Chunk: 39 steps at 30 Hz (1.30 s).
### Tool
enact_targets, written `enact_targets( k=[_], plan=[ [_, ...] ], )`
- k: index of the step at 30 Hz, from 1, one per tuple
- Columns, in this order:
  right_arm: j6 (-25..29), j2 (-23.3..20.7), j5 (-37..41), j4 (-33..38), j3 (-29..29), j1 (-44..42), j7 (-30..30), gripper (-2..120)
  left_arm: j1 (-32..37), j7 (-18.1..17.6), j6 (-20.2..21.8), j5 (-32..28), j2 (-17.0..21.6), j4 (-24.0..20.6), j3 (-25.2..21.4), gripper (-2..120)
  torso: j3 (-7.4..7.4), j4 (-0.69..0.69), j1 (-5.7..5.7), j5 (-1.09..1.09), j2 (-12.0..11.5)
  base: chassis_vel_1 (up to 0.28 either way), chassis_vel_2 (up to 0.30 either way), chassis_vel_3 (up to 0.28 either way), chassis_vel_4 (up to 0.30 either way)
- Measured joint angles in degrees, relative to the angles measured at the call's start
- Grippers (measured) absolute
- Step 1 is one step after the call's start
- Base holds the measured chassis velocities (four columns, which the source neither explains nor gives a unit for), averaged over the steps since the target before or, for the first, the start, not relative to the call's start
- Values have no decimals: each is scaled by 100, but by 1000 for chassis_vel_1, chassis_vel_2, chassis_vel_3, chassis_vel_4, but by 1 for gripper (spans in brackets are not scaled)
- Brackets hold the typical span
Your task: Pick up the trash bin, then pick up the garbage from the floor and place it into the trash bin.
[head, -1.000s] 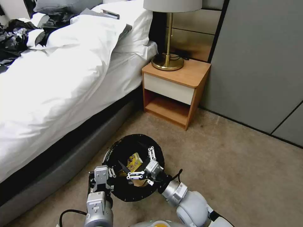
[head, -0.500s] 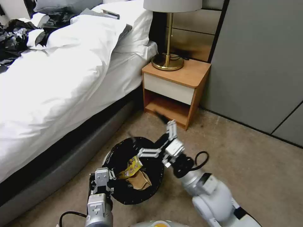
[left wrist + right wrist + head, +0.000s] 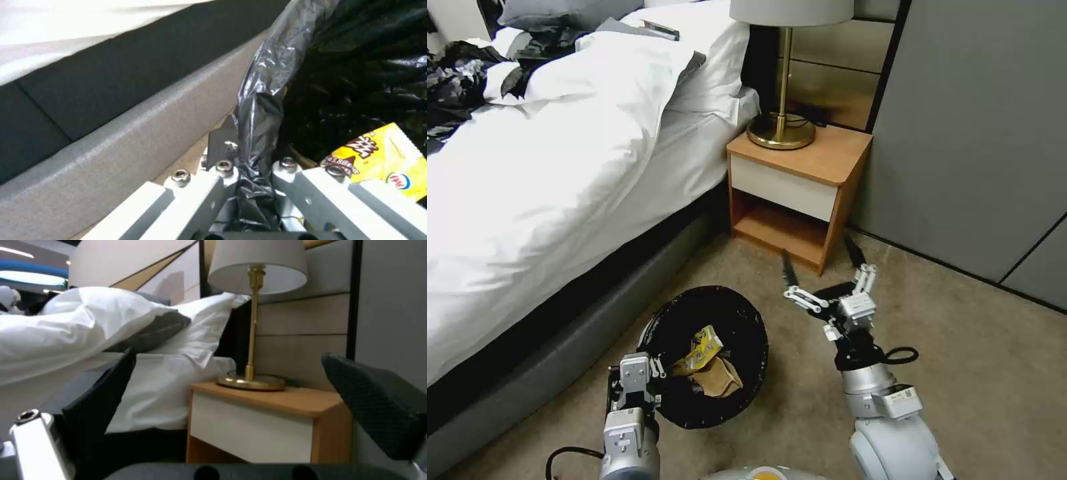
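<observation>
Bed [image 3: 560, 147]: fills the upper left of the head view, white duvet hanging over a dark grey base.
Floor [image 3: 960, 347]: beige carpet across the lower right of the frame.
Nightstand [image 3: 800, 180]: wooden, upper centre, beside the bed, carrying a brass lamp [image 3: 784, 100].
Trash bin [image 3: 707, 353]: lower centre, just beside the bed base, black bag folded over its rim, mouth facing the camera.
Garbage: a yellow wrapper [image 3: 697, 353] and a brown paper bag [image 3: 717, 379] lie inside the bin, touching each other.
Left gripper [image 3: 637, 387]: lower left of centre, at the bin's near-left rim; in the left wrist view its fingers [image 3: 222, 151] are pinched together on the bag-covered rim, with crinkled black plastic squeezed between them.
Right gripper [image 3: 827, 277]: centre right, clear of the bin and in front of the nightstand, pointing toward it; its fingers [image 3: 789, 268] are spread wide apart with nothing between them.
</observation>
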Motion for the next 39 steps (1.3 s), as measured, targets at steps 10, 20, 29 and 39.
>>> enact_targets(
  k=[10,20,29,39],
  plan=[
    [55,-23,-39,-149,153,1,4,100,5,-20,9,-118,16,-82,-22,1,0,1,0,0,0,0,0,0,0],
    [97,-31,-76,-173,169,-16,-44,100,37,-10,47,-68,5,-83,2,1,0,0,0,0,0,0,0,0,0],
    [70,-44,-81,-139,131,42,-77,100,91,-10,30,-47,8,-85,9,0,0,1,0,0,0,53,47,61,44],
    [45,-77,-80,-118,126,54,-93,100,108,-11,7,-22,6,-92,22,0,0,0,0,0,0,87,88,82,86]
  ],
)
